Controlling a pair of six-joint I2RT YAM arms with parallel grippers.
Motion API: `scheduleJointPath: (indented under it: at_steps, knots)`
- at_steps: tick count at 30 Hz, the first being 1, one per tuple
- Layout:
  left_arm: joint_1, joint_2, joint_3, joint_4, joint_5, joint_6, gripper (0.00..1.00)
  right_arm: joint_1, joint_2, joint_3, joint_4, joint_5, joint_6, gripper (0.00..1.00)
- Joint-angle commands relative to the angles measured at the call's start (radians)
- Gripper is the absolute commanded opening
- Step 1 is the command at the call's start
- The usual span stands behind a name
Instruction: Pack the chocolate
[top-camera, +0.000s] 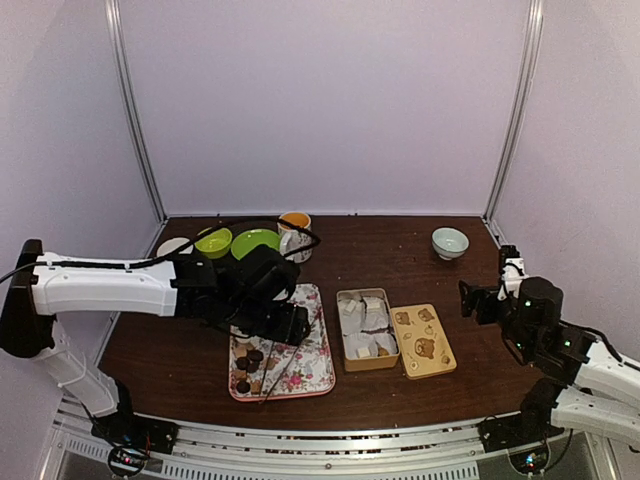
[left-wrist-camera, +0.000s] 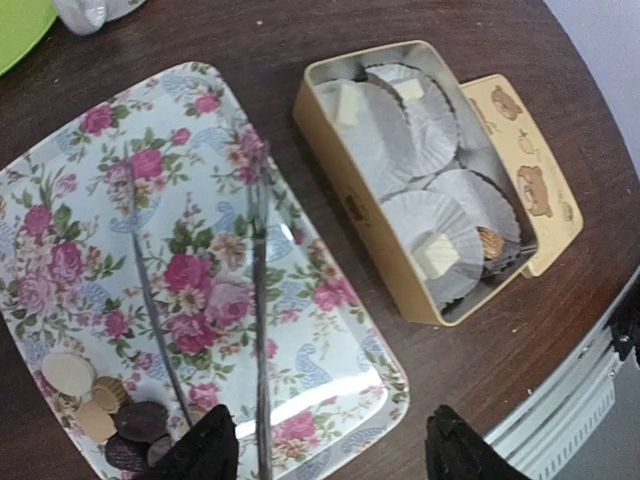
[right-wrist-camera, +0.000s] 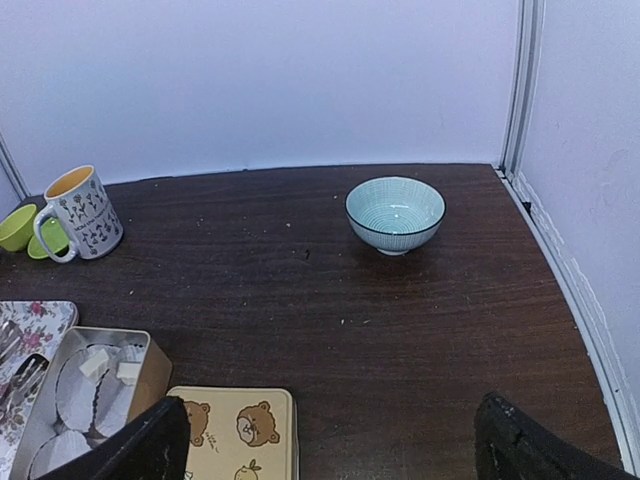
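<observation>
The brown desk (top-camera: 400, 245) holds a flowered tray (left-wrist-camera: 330, 330), with a gold tin (left-wrist-camera: 345, 200) just beside it. The left pincer (left-wrist-camera: 330, 455) hangs over the tray, its two fingers spread wide with nothing between them. The right pincer (right-wrist-camera: 335, 440) is wide apart and empty too, well away past the tin. Long thin tongs (left-wrist-camera: 255, 300) lie along the tray's length. The chocolate (left-wrist-camera: 125, 425) sits in a little heap by the tray's near left corner, off to one side of the left pincer, so I think the left arm should reach. A few pale bits sit in the tin's paper cups (left-wrist-camera: 440, 225)
</observation>
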Motion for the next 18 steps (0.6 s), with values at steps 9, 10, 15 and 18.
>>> scheduleJointPath:
  at_steps: [9, 10, 15, 18]
  knots:
    - [-0.042, 0.191, 0.172, 0.108, 0.103, 0.020, 0.64, -0.008, 0.206, 0.305, -0.394, -0.241, 0.199, 1.00]
    - [-0.036, 0.206, 0.187, 0.094, 0.095, 0.021, 0.64, -0.008, 0.225, 0.320, -0.410, -0.269, 0.198, 1.00]
    - [-0.007, 0.242, 0.202, 0.100, 0.097, 0.029, 0.63, -0.005, 0.294, 0.366, -0.457, -0.428, 0.236, 0.84]
    - [0.002, 0.244, 0.210, 0.107, 0.102, 0.043, 0.61, 0.001, 0.331, 0.370, -0.460, -0.509, 0.252, 0.72]
